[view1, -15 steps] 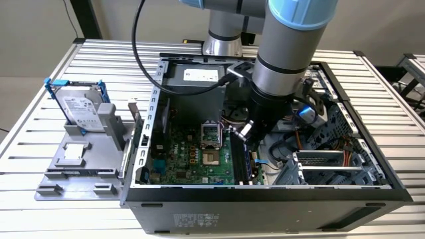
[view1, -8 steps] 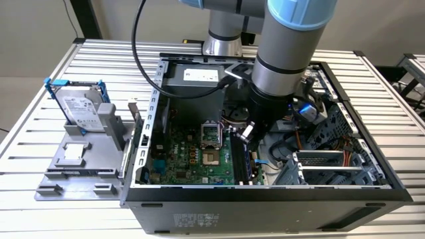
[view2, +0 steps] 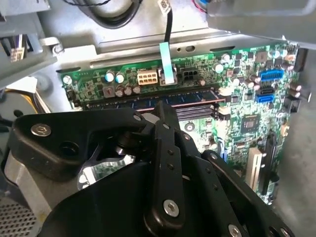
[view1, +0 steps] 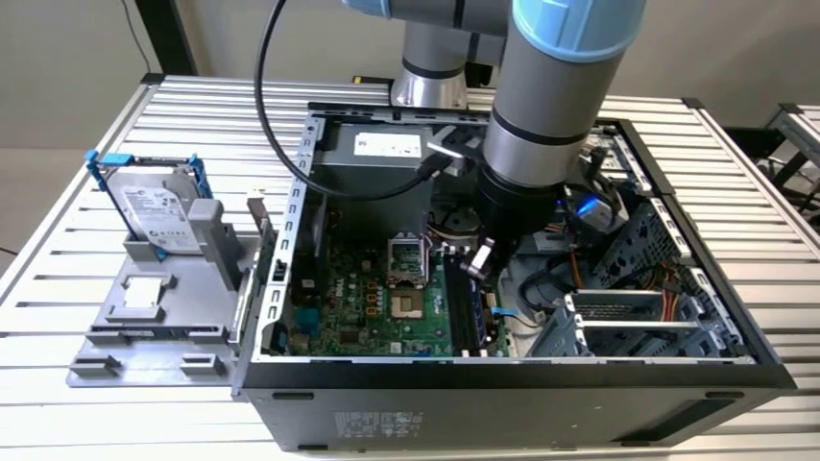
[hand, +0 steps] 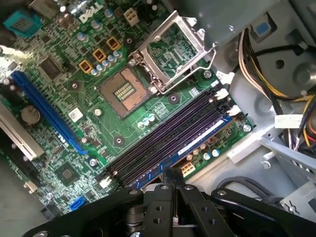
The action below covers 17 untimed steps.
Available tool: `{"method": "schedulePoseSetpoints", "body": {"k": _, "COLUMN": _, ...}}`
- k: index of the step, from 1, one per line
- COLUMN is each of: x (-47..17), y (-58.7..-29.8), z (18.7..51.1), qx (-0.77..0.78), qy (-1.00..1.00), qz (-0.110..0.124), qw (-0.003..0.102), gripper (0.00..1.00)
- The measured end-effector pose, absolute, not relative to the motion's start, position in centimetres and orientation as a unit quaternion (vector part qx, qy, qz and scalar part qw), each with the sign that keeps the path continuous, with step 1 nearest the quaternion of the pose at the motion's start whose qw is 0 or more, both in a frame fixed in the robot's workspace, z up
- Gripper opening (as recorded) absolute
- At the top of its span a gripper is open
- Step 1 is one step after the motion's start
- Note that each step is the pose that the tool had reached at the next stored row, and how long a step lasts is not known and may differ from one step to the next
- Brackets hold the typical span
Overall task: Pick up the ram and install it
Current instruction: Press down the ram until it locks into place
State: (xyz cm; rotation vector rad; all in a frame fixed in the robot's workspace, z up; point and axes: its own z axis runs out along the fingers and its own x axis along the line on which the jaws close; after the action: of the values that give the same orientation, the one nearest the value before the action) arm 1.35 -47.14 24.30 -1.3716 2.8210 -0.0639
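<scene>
The ram [hand: 197, 141] is a long blue stick with a white label. It lies along the outermost of the black slots [hand: 163, 143] on the green motherboard [view1: 346, 298], inside the open computer case. In the second wrist view the ram [view2: 197, 99] runs along the board's edge with its dark chips showing. My gripper [hand: 173, 174] hangs right over its middle, black fingers pressed together with nothing between them. Whether the tips touch the stick I cannot tell. In the exterior view the gripper [view1: 481, 261] reaches down into the case beside the slots.
The open processor socket [hand: 123, 91] sits beside the slots. Bundled power cables [hand: 256, 64] and a metal drive cage [view1: 628, 322] crowd the case on the exterior view's right. A silver hard drive [view1: 154, 206] in a blue frame stands on a grey holder outside the case.
</scene>
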Motion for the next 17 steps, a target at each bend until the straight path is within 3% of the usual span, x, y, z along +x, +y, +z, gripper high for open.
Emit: {"method": "schedulePoseSetpoints", "body": {"k": 17, "x": 1.17, "y": -47.13, "z": 24.18, "qx": -0.536, "qy": 0.844, "qz": -0.02, "qw": 0.004, "gripper": 0.0}}
